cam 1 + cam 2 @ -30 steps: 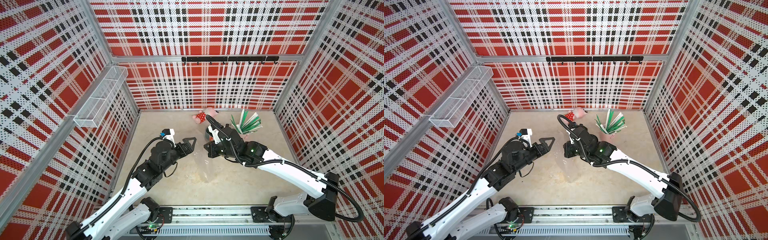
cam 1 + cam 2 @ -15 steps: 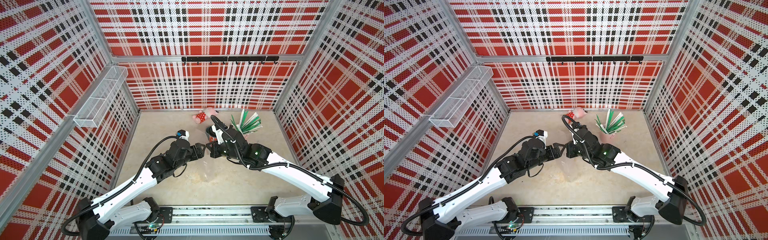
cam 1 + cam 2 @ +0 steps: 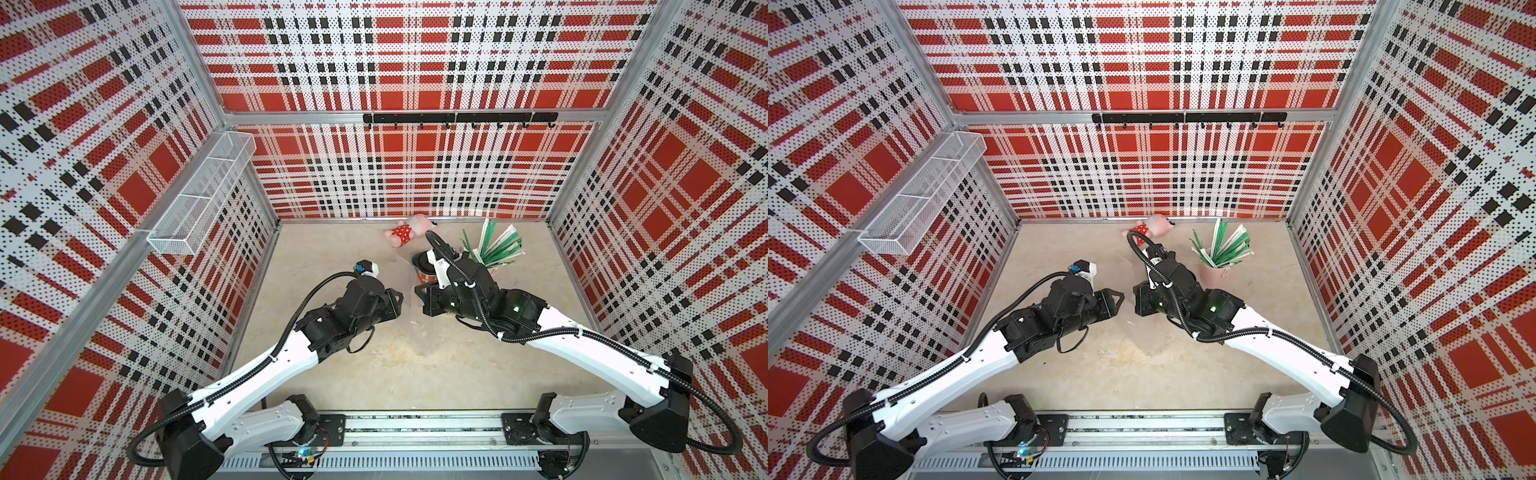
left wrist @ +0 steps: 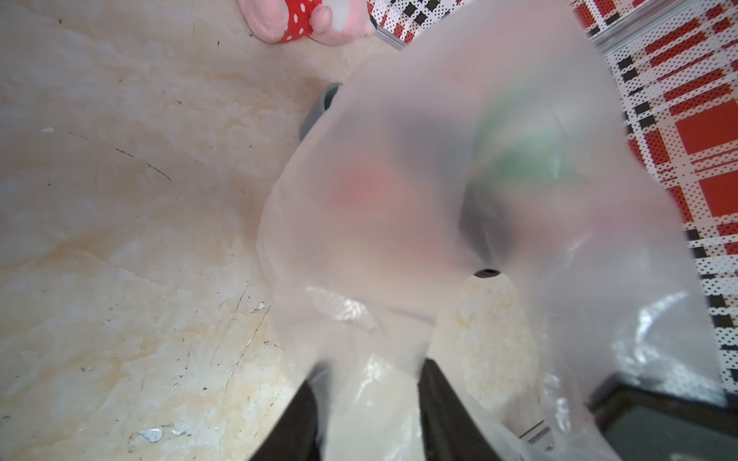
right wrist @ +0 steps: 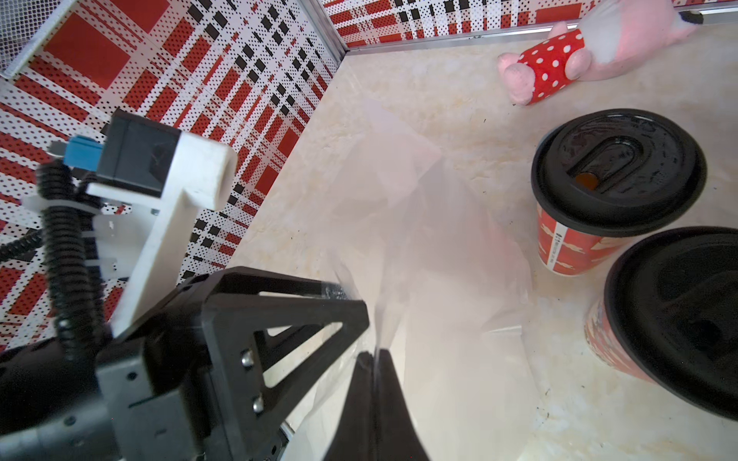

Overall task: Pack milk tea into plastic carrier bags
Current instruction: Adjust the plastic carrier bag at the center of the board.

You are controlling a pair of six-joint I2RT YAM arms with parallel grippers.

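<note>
**Bimanual cell, seen from above and from both wrists.**

**Top views.** In both top views you find the two arms meeting over the middle of the worktop (image 3: 415, 374). The left pincer (image 3: 399, 297) and the right pincer (image 3: 419, 290) point at each other, near but apart. The clear plastic bag (image 3: 411, 328) shows as a faint crinkled film between them and just in front of them.

**Right wrist view.** Your right pincer (image 5: 374, 359) is closed, its fingers pressed together on an edge of the bag (image 5: 419, 239). The film spreads away from it over the worktop.

**Left wrist view.** The fingers (image 4: 293, 419) of your left pincer (image 4: 367, 377) stand partly apart, with a bunched strip of the bag (image 4: 399, 207) running between them. You cannot tell whether they press on it.

**Milk tea.** Both cups are outside the bag. A red cup (image 5: 617, 171) and a second red cup (image 5: 679, 319), each upright under a black lid, stand close together on the worktop beside the film. In a top view you see only the red cup (image 3: 424, 262), because the right arm covers the rest.

**Background.** A pink plush toy (image 3: 407, 235) in a red spotted dress lies by the back wall. A pink cup of green-and-white straws (image 3: 1214, 270) stands near the right arm, toward that wall.
</note>
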